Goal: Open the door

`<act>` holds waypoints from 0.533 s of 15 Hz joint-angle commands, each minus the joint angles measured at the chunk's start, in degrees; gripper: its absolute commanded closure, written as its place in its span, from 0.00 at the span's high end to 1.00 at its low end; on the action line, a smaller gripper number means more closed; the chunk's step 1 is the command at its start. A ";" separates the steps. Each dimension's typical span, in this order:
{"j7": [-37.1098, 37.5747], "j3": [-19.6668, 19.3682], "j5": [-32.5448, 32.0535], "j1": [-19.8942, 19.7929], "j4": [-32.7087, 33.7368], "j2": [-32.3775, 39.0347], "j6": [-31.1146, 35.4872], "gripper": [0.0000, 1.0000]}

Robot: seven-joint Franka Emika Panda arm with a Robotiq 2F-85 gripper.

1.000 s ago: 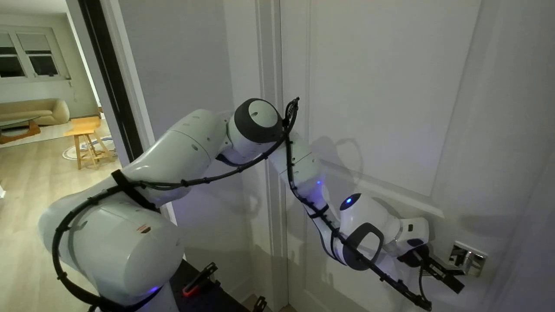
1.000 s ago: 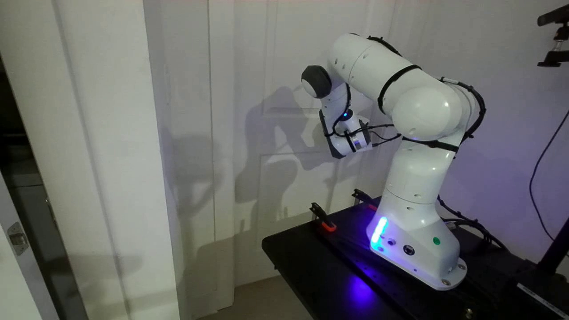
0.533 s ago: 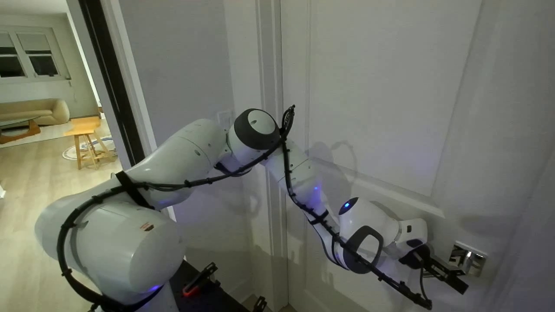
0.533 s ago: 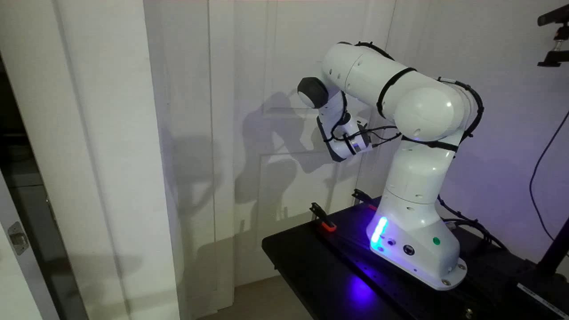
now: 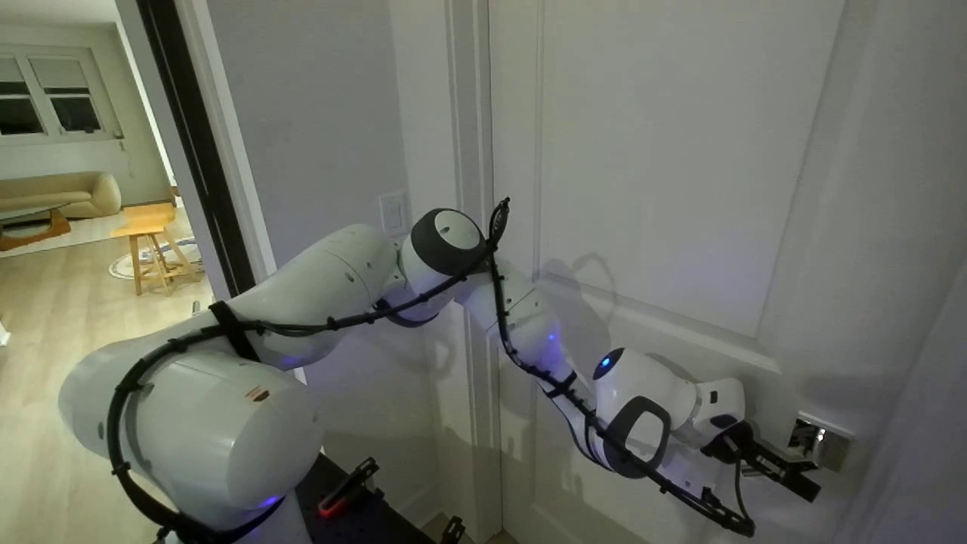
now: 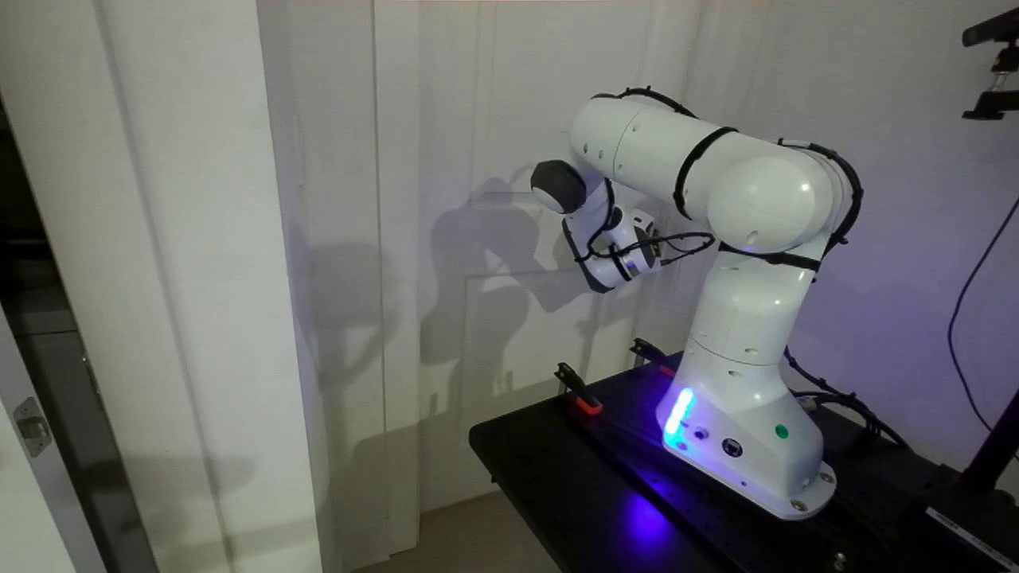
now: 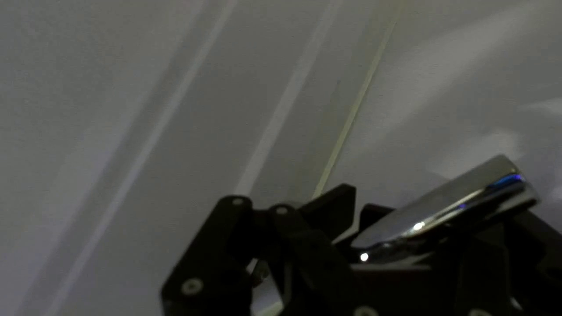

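Note:
The tall white panelled door shows in both exterior views, here behind the arm. Its silver handle plate is at the right in an exterior view. The shiny lever shows large at the lower right in the wrist view. My gripper is just below and in front of the plate. In the wrist view the gripper has its fingertips together. The lever crosses on the camera side of the right finger, close to it; whether they touch I cannot tell. The lever's root is hidden.
My arm is mounted on a black table with clamps at its edge. A white wall corner juts out at the left. A light switch is on the wall behind the arm. Cables run along the arm.
My arm's elbow has sunk in both exterior views, and the gripper has shifted slightly right. In the last half second the door's panel edge and handle plate have shifted slightly right and up.

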 commanded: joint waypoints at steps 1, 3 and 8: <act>0.42 -1.54 3.36 -0.79 4.02 6.06 0.00 0.00; 0.34 -1.59 4.93 -0.98 5.17 6.72 0.01 0.00; 0.16 -1.36 7.84 -1.30 6.97 7.24 0.01 0.00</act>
